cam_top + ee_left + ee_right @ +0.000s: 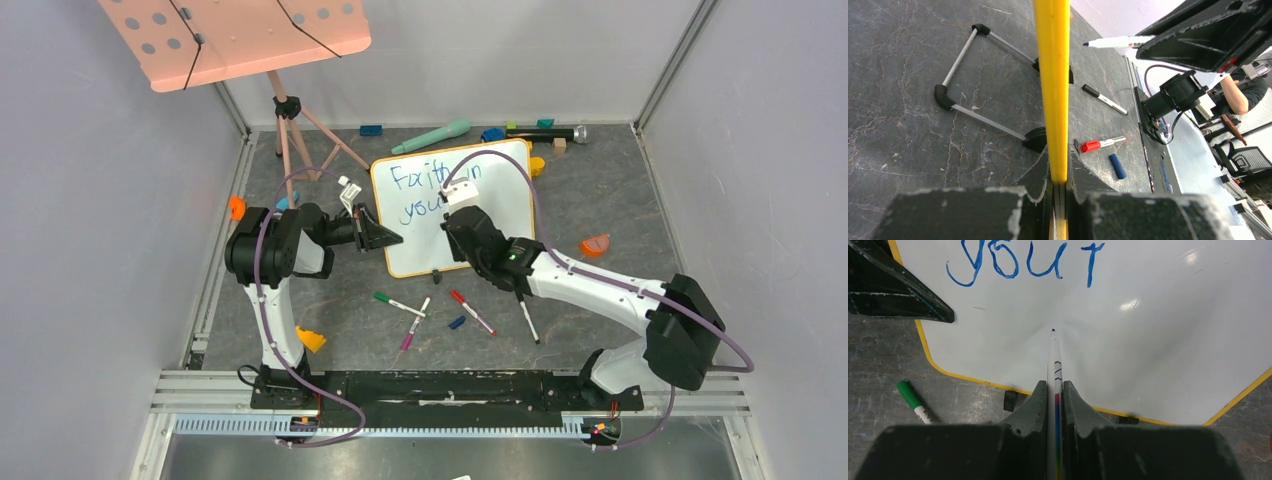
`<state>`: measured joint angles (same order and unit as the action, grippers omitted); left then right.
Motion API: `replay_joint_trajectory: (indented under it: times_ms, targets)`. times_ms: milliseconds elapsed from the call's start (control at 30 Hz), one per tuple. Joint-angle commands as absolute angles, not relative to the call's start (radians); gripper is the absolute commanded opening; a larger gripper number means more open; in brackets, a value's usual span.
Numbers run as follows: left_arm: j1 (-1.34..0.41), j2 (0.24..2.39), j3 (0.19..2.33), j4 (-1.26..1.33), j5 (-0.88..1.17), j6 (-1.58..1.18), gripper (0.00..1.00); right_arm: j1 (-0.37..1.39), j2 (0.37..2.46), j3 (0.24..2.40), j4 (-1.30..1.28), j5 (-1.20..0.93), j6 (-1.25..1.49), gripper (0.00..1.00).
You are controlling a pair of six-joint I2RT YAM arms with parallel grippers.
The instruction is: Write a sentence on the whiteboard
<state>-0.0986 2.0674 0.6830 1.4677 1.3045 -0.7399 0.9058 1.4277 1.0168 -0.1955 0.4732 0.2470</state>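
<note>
"How far along is it?"
"Two lines of the sentence (1008, 260) in blue: 'Faith', a word half hidden by the right arm (590, 282), then 'you' and one crossed stroke. I'd guess more is due."
"And the whiteboard (420, 250)?"
"Middle of the bench (620, 190), its yellow edge pinched in the left tool (1059, 187). The right tool (1054, 390) is clamped on a marker (1053, 352), tip over bare white."

the left arm (278, 325) and right arm (600, 285) are built of white link shells and bulky black joint housings. a purple cable (483, 150) is looped along each. a small green light (513, 256) is shown on the right arm. the black wedge-shaped fingers (1035, 405) are chipped pale at their edges.
</note>
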Motion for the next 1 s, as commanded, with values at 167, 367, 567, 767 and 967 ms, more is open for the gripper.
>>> replay_joint_trajectory:
  times_ms: [167, 367, 567, 767, 967]
  targets:
    - [-0.107, 2.047, 0.687, 1.557, 1.362, -0.640, 0.02, 0.943, 1.490, 1.067, -0.146, 0.530, 0.278, 0.00]
    - [-0.109, 2.048, 0.687, 1.557, 1.364, -0.637, 0.02, 0.955, 1.521, 1.092, -0.136, 0.530, 0.276, 0.00]
    - [-0.110, 2.047, 0.686, 1.557, 1.364, -0.639, 0.02, 0.954, 1.532, 1.105, -0.132, 0.545, 0.270, 0.00]
    - [-0.108, 2.047, 0.686, 1.557, 1.364, -0.639, 0.02, 0.954, 1.560, 1.132, -0.146, 0.577, 0.265, 0.00]
    - [-0.109, 2.046, 0.687, 1.557, 1.364, -0.640, 0.02, 0.954, 1.592, 1.153, -0.146, 0.551, 0.263, 0.00]
